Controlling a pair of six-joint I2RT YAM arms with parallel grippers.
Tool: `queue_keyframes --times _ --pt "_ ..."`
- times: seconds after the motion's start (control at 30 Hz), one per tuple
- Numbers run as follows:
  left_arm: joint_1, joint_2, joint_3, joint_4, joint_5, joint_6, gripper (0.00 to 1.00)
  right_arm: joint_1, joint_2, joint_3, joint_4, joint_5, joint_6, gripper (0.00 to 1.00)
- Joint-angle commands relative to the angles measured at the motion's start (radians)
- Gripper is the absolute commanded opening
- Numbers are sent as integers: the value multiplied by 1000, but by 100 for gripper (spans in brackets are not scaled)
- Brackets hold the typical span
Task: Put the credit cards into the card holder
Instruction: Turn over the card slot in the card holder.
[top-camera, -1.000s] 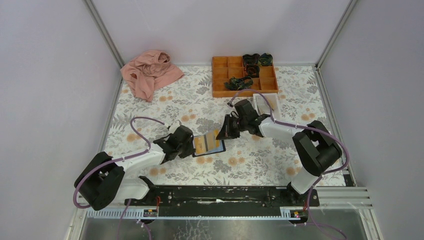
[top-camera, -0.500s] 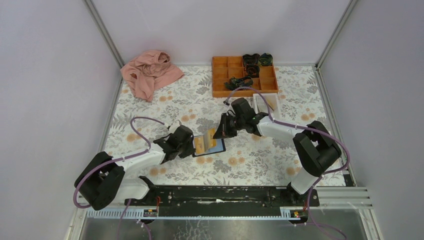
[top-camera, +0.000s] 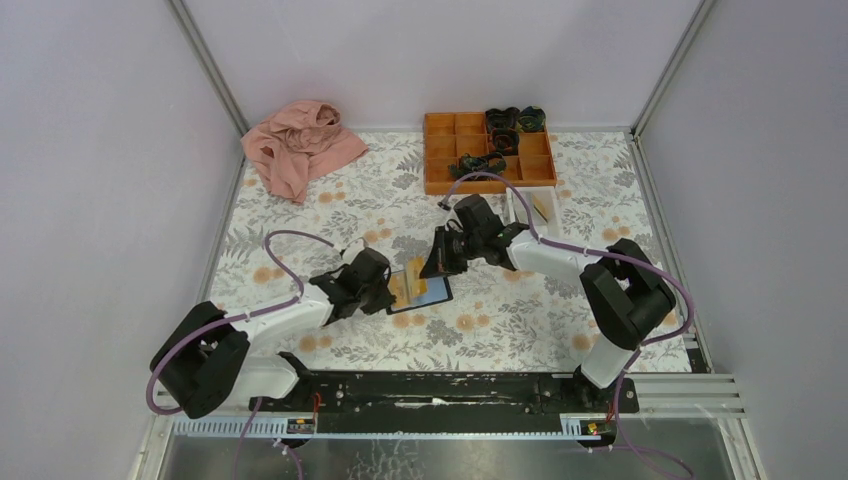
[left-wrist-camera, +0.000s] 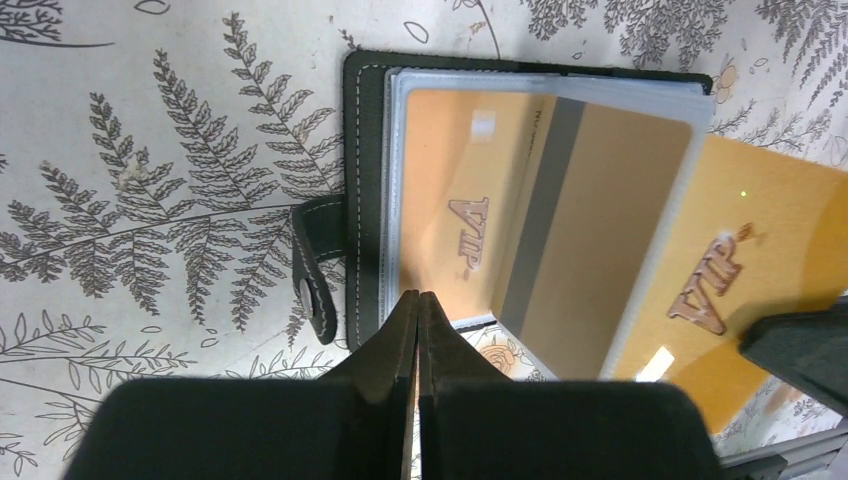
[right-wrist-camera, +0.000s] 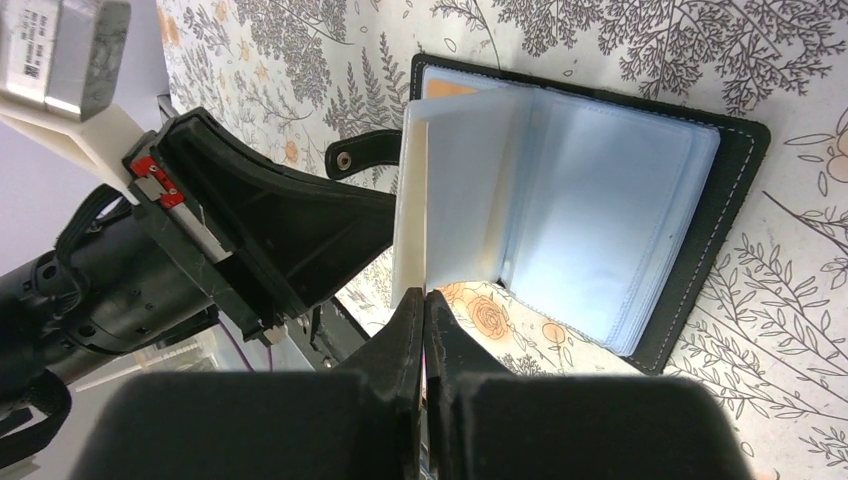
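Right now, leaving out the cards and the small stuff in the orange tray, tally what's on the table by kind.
Trays: 2 (orange compartment tray, white tray)
Cloths: 1 (pink cloth)
Card holders: 1 (black card holder)
Total: 4

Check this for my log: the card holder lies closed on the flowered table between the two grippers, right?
No: the card holder lies open, its clear sleeves fanned out, as the right wrist view shows. It does lie on the flowered table between the left gripper and the right gripper.
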Motion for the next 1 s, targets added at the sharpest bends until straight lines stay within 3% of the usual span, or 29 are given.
queue_keyframes --times 0.0,0.6,0.97 --pt "-12 1 30 -19 9 -7 0 22 14 46 5 -22 -18 0" --pt "-53 33 30 21 15 -52 0 57 -8 52 -15 -15 -35 0" --pt "-113 -155 70 -322 -158 -124 0 56 -38 35 -51 44 -81 0"
